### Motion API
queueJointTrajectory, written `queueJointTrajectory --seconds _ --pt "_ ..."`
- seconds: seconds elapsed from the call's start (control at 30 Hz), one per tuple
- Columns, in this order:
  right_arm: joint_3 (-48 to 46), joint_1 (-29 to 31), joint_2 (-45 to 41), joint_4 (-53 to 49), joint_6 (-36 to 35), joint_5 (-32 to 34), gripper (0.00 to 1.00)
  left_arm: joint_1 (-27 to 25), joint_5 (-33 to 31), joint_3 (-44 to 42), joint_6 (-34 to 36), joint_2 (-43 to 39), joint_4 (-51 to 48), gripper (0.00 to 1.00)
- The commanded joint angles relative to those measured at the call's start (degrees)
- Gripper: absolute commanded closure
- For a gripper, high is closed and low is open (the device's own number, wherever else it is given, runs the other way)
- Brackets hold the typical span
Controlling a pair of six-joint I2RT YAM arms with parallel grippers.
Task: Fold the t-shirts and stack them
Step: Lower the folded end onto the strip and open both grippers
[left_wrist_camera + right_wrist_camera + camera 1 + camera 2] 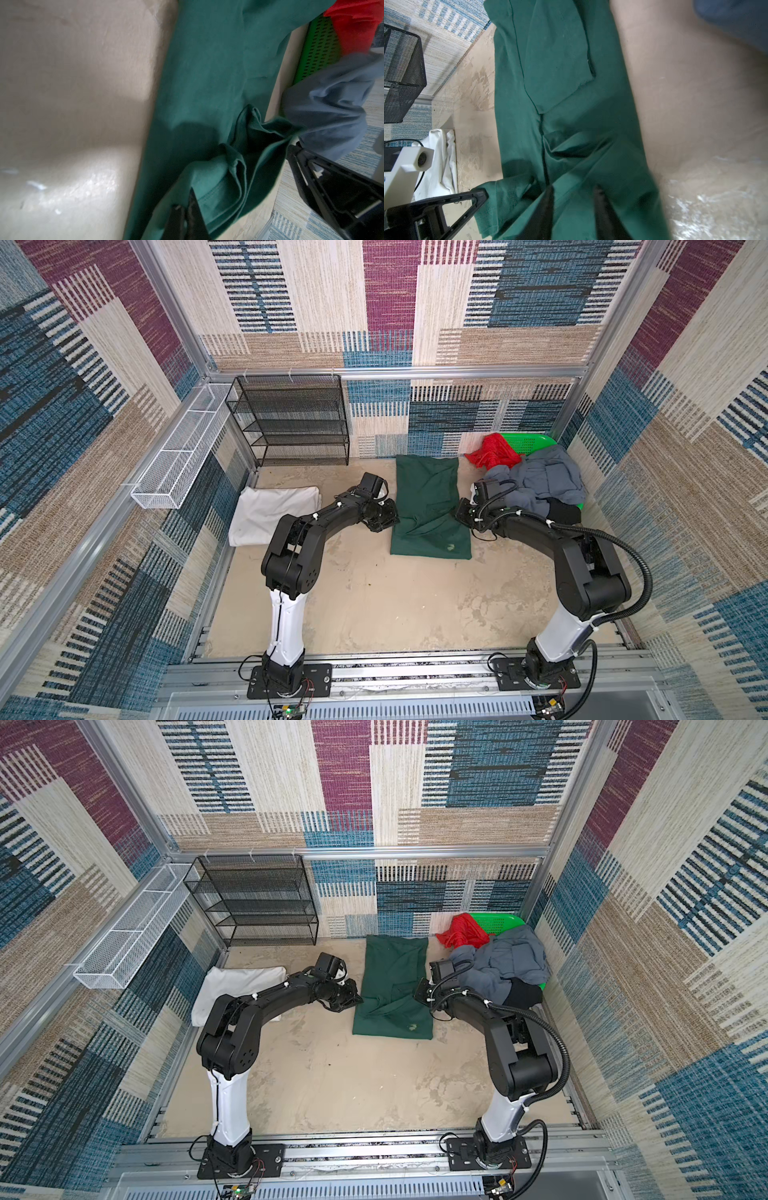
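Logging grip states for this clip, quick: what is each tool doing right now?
Left tool: fingers nearly together at the edge of the dark green t-shirt; whether it grips cannot be told.
Right tool: open, above the same shirt.

Dark green shirt (430, 506), white shirt (270, 510), bright green basket (530, 443)
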Motion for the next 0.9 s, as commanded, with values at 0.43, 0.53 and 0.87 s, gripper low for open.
queueJointTrajectory --seconds 0.43,0.53,0.87 --pt "-7.3 2.1 -11.8 -3.1 -5.4 -2.5 0.06 0.3 -0.5 -1.3 5.2 -8.0 0.6 0.18" --pt "-7.0 5.5 -12.1 -4.2 -6.2 -3.9 0.11 0.3 -4.0 -3.2 6.7 -11.4 -1.1 0.12" --pt "0.7 14.8 1.9 -4.8 -8.1 -6.3 0.3 0.6 -12.7 -14.1 8.1 -26.1 0.7 0.02"
